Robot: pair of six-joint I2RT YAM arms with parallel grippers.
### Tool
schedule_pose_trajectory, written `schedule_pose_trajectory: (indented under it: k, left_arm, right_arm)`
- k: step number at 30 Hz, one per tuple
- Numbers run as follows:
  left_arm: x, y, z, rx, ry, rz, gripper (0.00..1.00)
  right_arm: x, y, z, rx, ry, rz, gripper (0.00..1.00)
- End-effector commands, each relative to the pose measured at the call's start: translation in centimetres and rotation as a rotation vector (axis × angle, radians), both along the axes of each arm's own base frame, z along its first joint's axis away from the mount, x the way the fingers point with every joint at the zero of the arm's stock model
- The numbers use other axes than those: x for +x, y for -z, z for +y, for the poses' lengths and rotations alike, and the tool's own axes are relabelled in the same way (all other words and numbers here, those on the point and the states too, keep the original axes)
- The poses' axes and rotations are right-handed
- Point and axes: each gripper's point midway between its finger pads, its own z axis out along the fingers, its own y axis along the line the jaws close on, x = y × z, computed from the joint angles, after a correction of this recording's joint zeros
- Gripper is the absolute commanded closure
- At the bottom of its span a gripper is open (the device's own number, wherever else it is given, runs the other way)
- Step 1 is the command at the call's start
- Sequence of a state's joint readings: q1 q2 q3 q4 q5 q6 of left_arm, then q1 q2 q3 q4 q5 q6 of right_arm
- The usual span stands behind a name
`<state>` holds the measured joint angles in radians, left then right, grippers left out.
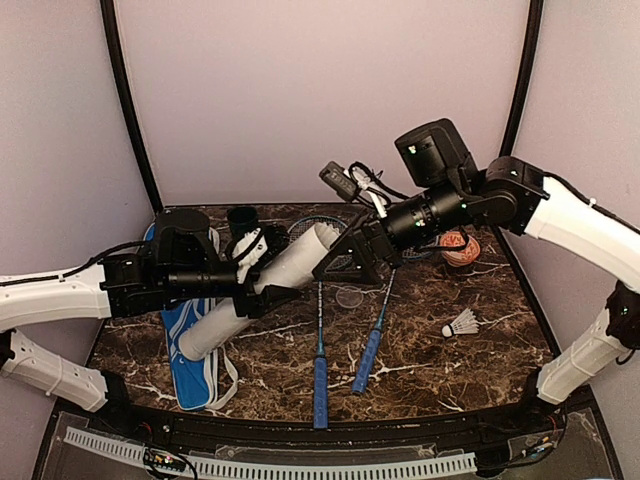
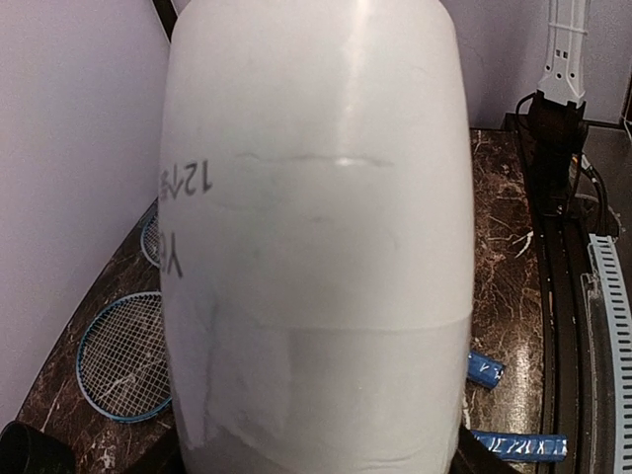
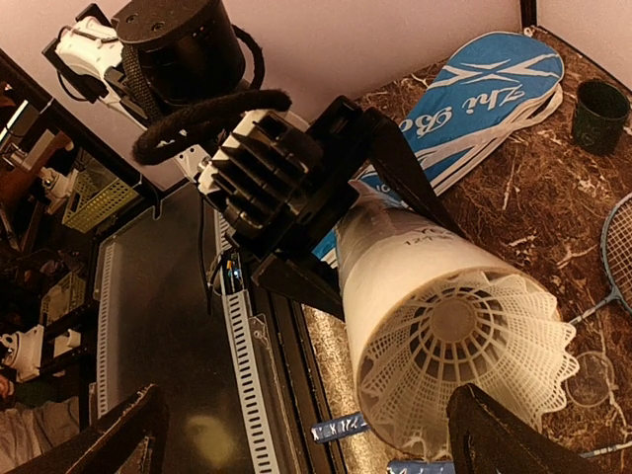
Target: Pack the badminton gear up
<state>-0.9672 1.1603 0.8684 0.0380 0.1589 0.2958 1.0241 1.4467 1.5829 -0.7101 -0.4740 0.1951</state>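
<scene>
Lying nearest the arm bases, two rackets (image 1: 320, 375) rest on the worktop (image 1: 430, 370) with their blue handles toward the near edge. The bag (image 1: 195, 375) lies flat at the left, and a loose shuttle (image 1: 461, 323) sits well to the right, nearer the right arm.

Above the bag, the left fingers (image 3: 390, 163) are clamped around the tube (image 1: 290, 265), holding it off the worktop. Its long axis climbs from near-left to far-right, so the mouth faces the right arm. A shuttle (image 3: 474, 346) sits in that mouth with its feathers sticking out; how deep its cork has gone I cannot tell.

The right fingers (image 3: 494, 439) stand wide apart and hold nothing, straight out from the mouth along the tube's axis. Any push home would likely fall to them. Farthest back stands the cup (image 1: 243, 218).
</scene>
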Motion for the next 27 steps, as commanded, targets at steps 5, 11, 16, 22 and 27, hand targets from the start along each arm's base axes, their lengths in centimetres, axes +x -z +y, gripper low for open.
schedule_pose_trajectory:
  k: [5, 11, 16, 22, 27]
  left_arm:
    - [-0.4, -1.7, -1.1, -0.02, 0.052, -0.01, 0.6]
    - [-0.4, -2.2, -1.1, -0.042, 0.048, -0.022, 0.6]
    - [-0.3, -1.9, -1.0, -0.04, 0.046, -0.019, 0.6]
    - [-0.3, -1.2, -0.8, -0.026, 0.039, -0.011, 0.6]
    - [-0.3, -0.3, -0.7, -0.009, 0.031, -0.004, 0.6]
  right_arm:
    - [0.3, 1.6, 2.0, -0.049, -0.025, -0.001, 0.01]
    - [-1.5, 4.6, 3.5, -0.063, -0.123, 0.085, 0.01]
    - [-2.3, 3.4, 3.5, -0.014, -0.153, 0.087, 0.01]
    - [-0.3, 0.7, -0.4, 0.067, -0.05, 0.051, 0.0]
    - [1.7, -1.0, -5.8, 0.169, 0.099, 0.049, 0.01]
